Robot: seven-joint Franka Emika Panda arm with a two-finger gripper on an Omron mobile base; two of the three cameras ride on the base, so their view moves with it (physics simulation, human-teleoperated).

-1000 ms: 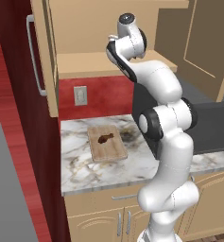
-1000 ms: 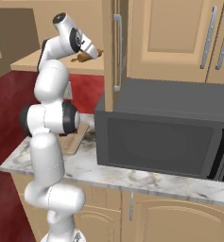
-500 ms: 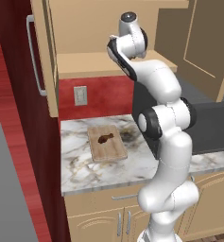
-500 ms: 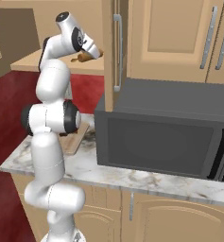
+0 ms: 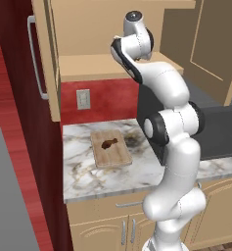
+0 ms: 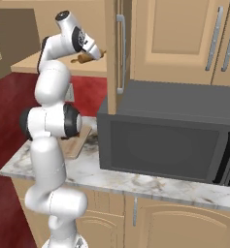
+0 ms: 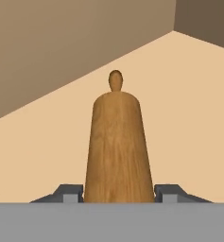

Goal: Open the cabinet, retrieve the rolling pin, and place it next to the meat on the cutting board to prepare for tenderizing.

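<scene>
Rolling pin (image 7: 116, 146) lies between the gripper (image 7: 118, 193) fingertips (jaws narrowed against its sides) on the cabinet (image 7: 189, 108) shelf

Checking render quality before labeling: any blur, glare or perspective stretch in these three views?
Hand view: sharp, but the rolling pin is strongly foreshortened, wide near the tool and tapering away; flat shading on the shelf. Left base view: soft, no hard shadows, only a dark smudge on the counter beside the cutting board. Right base view: microwave matte, no glare.
</scene>
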